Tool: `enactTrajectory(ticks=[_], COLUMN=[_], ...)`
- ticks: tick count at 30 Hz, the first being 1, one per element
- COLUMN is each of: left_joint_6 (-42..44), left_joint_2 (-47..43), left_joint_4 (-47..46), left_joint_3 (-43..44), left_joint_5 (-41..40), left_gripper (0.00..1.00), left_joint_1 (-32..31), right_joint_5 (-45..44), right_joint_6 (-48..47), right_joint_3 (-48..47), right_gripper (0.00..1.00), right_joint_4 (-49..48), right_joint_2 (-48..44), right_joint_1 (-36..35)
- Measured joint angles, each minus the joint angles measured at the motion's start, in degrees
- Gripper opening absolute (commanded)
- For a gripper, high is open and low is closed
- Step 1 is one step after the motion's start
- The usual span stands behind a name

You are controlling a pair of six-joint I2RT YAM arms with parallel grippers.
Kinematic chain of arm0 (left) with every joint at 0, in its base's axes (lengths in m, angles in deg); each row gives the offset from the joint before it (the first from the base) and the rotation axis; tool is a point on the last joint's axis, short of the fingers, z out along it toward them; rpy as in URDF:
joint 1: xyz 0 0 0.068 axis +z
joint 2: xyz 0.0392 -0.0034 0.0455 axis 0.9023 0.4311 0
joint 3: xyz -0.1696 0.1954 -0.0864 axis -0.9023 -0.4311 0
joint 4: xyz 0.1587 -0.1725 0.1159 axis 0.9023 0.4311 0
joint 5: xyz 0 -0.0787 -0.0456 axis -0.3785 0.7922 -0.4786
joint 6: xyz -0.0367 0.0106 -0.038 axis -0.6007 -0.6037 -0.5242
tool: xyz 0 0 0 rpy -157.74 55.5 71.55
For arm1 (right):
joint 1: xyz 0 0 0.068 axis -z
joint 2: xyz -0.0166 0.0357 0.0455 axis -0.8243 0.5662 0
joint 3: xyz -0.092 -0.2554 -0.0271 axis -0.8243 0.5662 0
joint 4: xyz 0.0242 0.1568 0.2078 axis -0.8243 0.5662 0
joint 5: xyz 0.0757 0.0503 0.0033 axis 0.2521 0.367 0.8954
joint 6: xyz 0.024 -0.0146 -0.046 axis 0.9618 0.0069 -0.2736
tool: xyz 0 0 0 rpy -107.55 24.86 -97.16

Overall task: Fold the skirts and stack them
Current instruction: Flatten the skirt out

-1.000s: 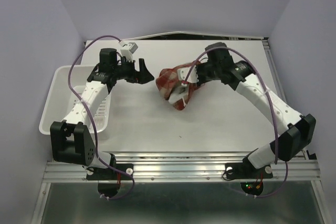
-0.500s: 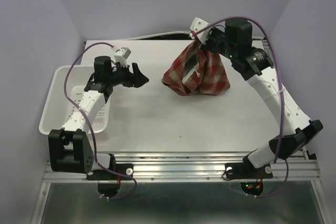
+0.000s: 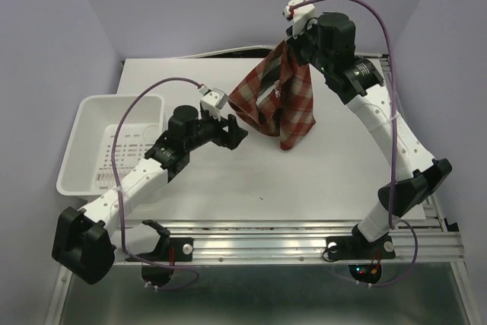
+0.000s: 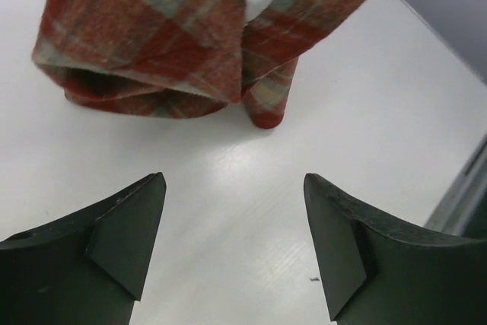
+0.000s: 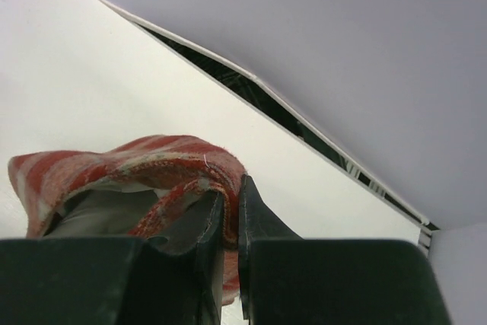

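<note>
Holding the skirt [image 3: 278, 100] by its top edge, my right end effector [image 3: 291, 38] is clenched; lower folds appear to hang clear of the surface [image 3: 228, 180]. Left end effector [image 3: 237, 132] sits released near the hem. Spreading step, I judge; next, left must pinch a lower corner.

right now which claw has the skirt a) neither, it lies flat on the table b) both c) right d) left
c: the right claw is shut on the top edge of the skirt, which hangs from it; the left claw is open, short of the cloth.
</note>
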Motion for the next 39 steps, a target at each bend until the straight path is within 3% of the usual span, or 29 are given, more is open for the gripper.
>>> enactTrajectory(ticks=[3, 10, 17, 33, 36, 38, 39], left_joint_6=[7.1, 38.6, 57.2, 72.5, 73.5, 73.4, 73.4], left_joint_2=[0.4, 1.0, 8.6, 27.2, 31.2, 33.9, 34.6], left_joint_4=[-2.1, -5.9, -9.5, -12.9, -11.4, -8.0, -6.9], left_joint_3=[-0.2, -6.4, -2.9, 10.7, 14.2, 16.7, 17.4], left_joint_5=[-7.2, -15.5, -20.8, -28.7, -29.3, -29.6, -29.7], left_gripper=[0.87, 0.89, 0.89, 0.85, 0.71, 0.71, 0.55], left_joint_1=[-5.0, -15.3, -19.4, -20.4, -20.5, -20.5, -20.5], right_joint_5=[-1.0, -1.9, -1.8, -1.2, -1.2, -1.4, -1.8], right_joint_6=[4.6, 9.3, 11.2, 12.1, 12.1, 12.0, 11.8], right_joint_3=[0.0, 0.0, 0.0, 0.0, 0.0, 0.0, 0.0], right_gripper=[0.01, 0.01, 0.01, 0.01, 0.01, 0.01, 0.01], right_joint_4=[-0.6, -1.1, -1.1, -1.1, -1.1, -1.1, -1.1], right_joint_2=[0.2, 1.5, 2.0, 2.0, 2.0, 2.0, 2.0], right_joint_1=[0.0, 0.0, 0.0, 0.0, 0.0, 0.0, 0.0])
